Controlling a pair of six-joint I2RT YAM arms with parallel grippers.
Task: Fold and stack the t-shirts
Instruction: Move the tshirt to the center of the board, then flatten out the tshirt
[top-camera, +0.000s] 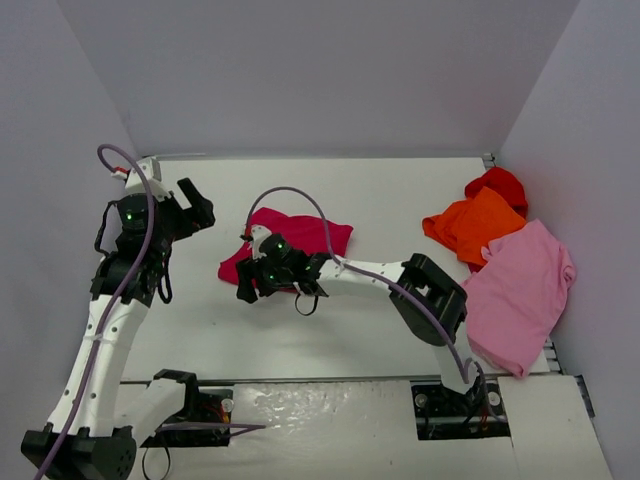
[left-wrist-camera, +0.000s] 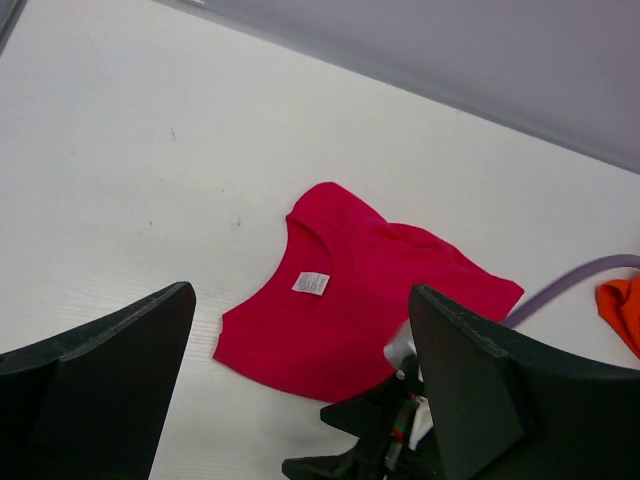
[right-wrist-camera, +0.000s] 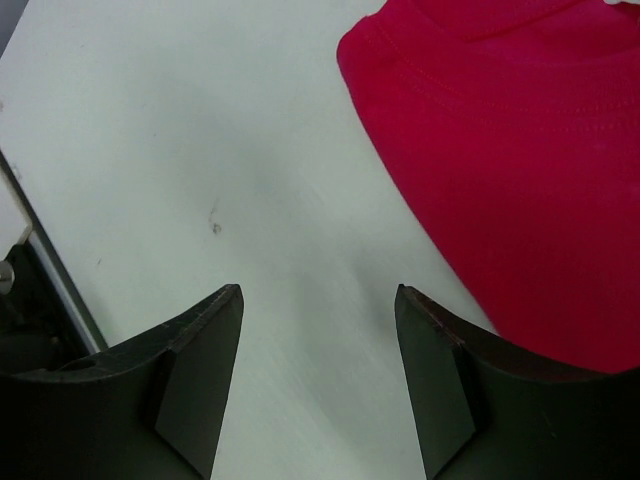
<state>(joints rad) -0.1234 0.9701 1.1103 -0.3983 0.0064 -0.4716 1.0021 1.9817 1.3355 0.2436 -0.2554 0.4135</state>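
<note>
Crimson shirt (top-camera: 300, 235): I see it flat on the table (top-camera: 330, 330) near the middle, partly folded, with the collar and a small white tag (left-wrist-camera: 311, 284) facing up.
Right gripper (right-wrist-camera: 318, 295): it sits low at the 7 o'clock corner of the crimson shirt. The jaws are parted over bare table with nothing between them (the cloth edge is just beside one finger (right-wrist-camera: 450, 380); I cannot tell if they touch).
Left gripper (top-camera: 198, 208): it is raised at 9 o'clock of the same shirt, well apart from it, with the jaws spread wide and nothing in them.
Other shirts: they are heaped at the 3 o'clock side of the table. The red shirt (top-camera: 497, 185) is farthest, the orange shirt (top-camera: 480, 225) partly covers it, and the pink shirt (top-camera: 520, 285) is nearest, touching the orange one.
</note>
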